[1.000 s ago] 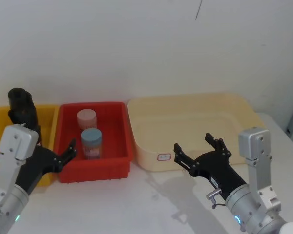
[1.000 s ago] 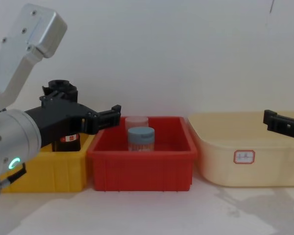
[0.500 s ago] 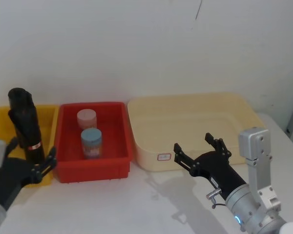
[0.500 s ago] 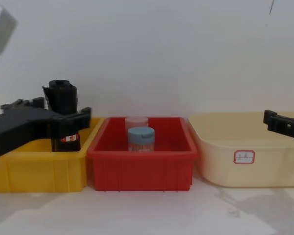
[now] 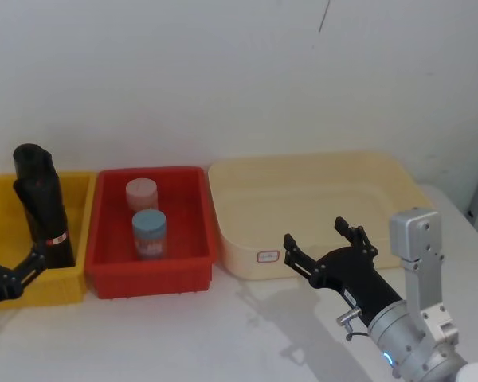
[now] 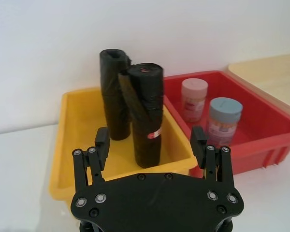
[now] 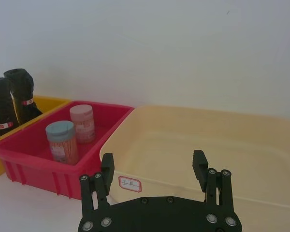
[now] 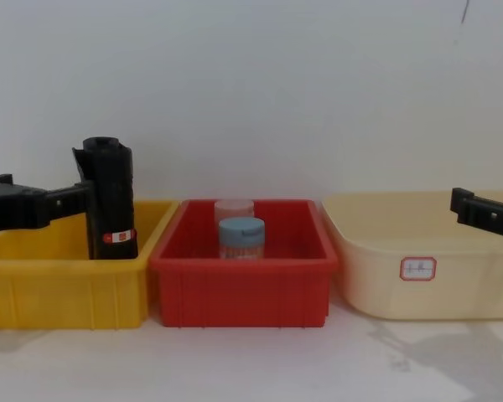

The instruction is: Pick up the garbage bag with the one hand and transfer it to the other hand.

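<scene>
Bins on white table [image 5: 223, 334] — left gripper [image 6: 151, 141], right gripper [image 7: 153, 160] released.
Yellow bin [image 8: 67, 293]: two garbage bags [image 6: 147, 106], upright; red bin [image 8: 243, 293]: two jars [image 8: 241, 239] — white wall [image 5: 223, 79].

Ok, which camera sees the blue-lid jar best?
Right wrist view: the blue-lid jar in the red bin shows lid and side unblocked. Head view looks down on it; left wrist view shows it nearly whole; in chest view the bin wall hides its bottom.

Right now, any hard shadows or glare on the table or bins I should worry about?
Head view: soft grey shadow on the white table under the right gripper, no glare. Chest view: faint shadow patch lower right; red bin evenly lit. Left wrist view: no hot spots on the garbage bags ahead of the open left gripper.
</scene>
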